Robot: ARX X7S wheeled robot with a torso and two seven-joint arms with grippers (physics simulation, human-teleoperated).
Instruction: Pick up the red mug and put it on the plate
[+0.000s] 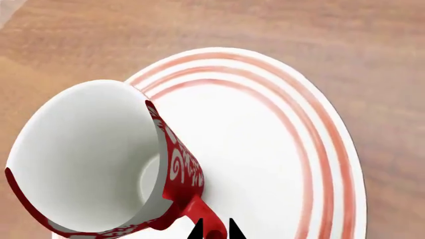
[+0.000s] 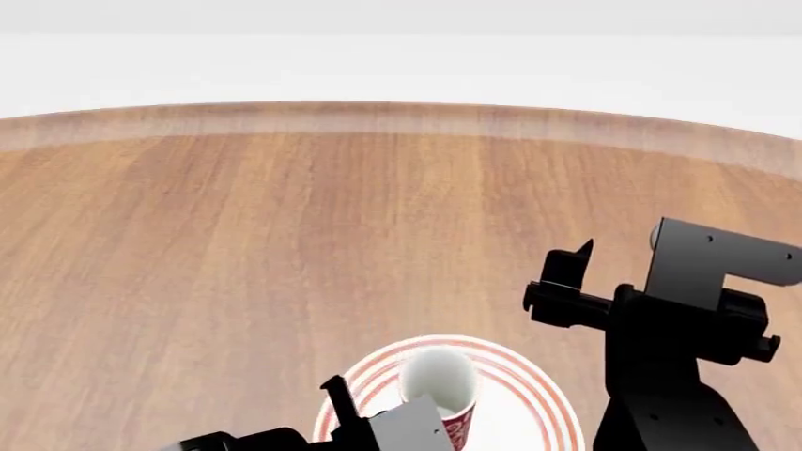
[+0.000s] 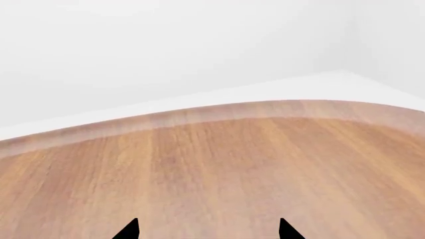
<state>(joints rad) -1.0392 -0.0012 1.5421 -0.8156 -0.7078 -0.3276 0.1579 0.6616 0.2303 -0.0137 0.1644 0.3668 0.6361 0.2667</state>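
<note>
The red mug (image 1: 180,167) with white scroll pattern and white inside is over the plate (image 1: 265,149), a round white plate with red rings. My left gripper (image 1: 216,231) is shut on the mug's red loop handle, one black fingertip on each side. In the head view the mug (image 2: 441,385) sits over the plate (image 2: 527,395) at the bottom centre, with the left gripper (image 2: 376,423) beside it. I cannot tell whether the mug rests on the plate or hangs just above it. My right gripper (image 3: 207,230) is open and empty over bare wood; it shows in the head view (image 2: 570,282) raised at the right.
The round wooden table (image 2: 251,235) carries the plate near its front edge. Its far curved edge (image 3: 219,112) meets a white floor and wall. The right arm (image 2: 677,357) stands close to the plate's right side.
</note>
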